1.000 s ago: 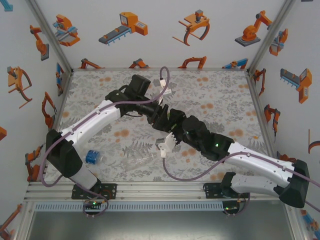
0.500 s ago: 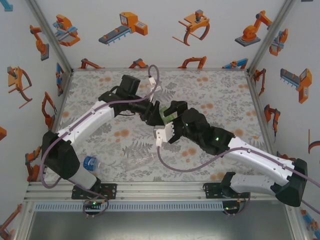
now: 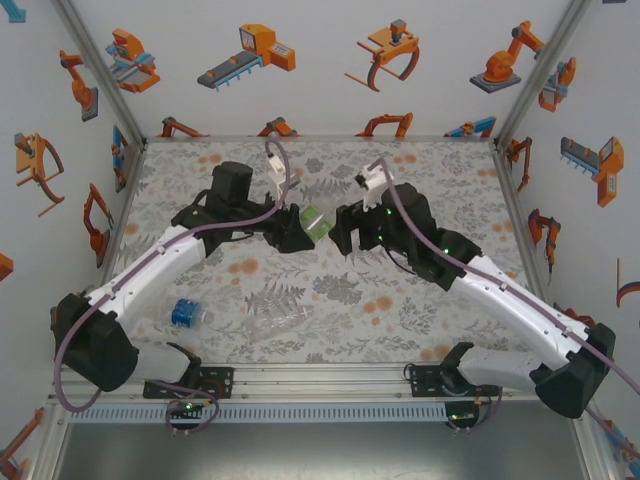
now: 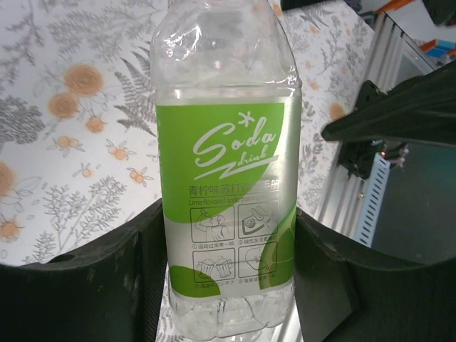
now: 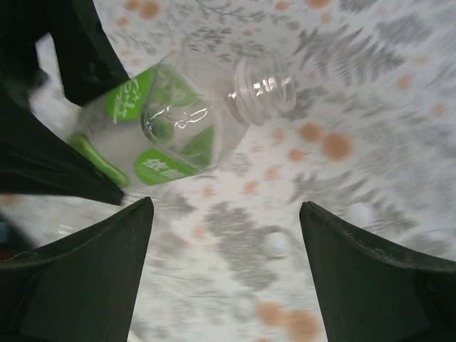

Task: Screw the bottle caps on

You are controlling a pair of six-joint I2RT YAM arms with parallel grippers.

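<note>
My left gripper is shut on the lower body of a clear bottle with a green label, held above the table. In the top view this bottle sits between the left gripper and the right gripper. In the right wrist view the bottle tilts, and its threaded neck is bare. My right gripper is open with nothing between its fingers.
A bottle with a blue label and a plain clear bottle lie on the patterned table near the left arm's base. A metal rail runs along the near edge. Patterned walls close the other sides.
The two grippers, close together mid-table a second ago, have parted. The left carried the green-label bottle to the left. The right moved toward the far side and opened.
</note>
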